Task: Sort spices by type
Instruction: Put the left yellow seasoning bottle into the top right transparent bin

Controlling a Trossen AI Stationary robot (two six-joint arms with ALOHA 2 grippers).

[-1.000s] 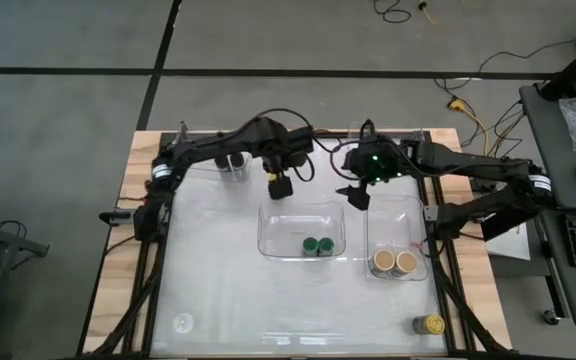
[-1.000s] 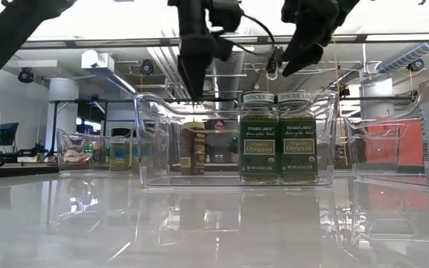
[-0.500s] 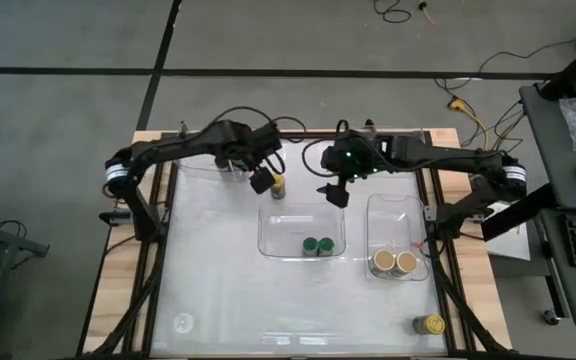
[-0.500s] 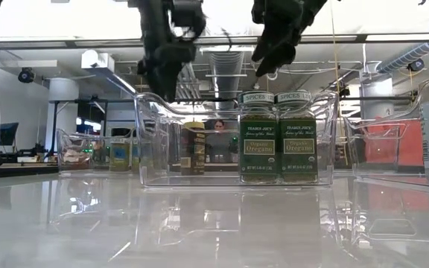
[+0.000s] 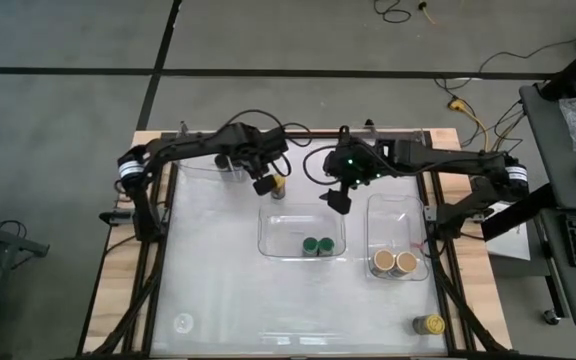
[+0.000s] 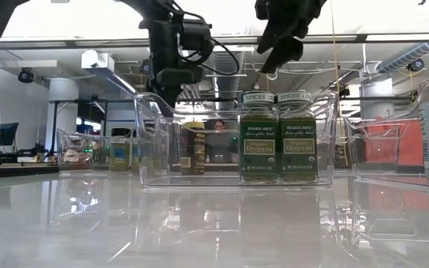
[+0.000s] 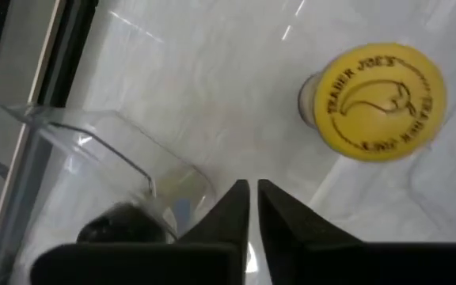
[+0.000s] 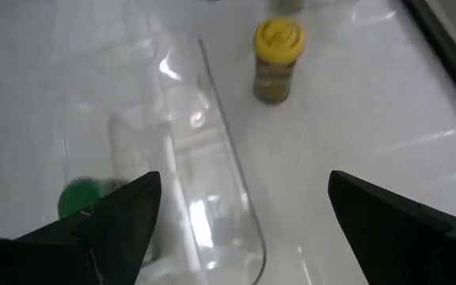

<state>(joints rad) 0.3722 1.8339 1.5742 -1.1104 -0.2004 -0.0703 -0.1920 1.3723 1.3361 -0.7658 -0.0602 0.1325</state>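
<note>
Left arm nearer yellow jar (image 5: 278,187) beside tray (image 5: 268,245).

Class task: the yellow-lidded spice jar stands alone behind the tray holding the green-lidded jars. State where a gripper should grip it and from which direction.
Grip the yellow-lidded jar across its round lid or just under it, coming straight down. It stands upright on bare table, its sides free. The right gripper is open and faces it; the left gripper beside it is shut.

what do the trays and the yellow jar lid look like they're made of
The trays look like clear glossy plastic: the table shows through their walls and the rims catch highlights. The yellow jar lid looks like smooth opaque plastic with a printed or moulded logo, though that's hard to confirm.
</note>
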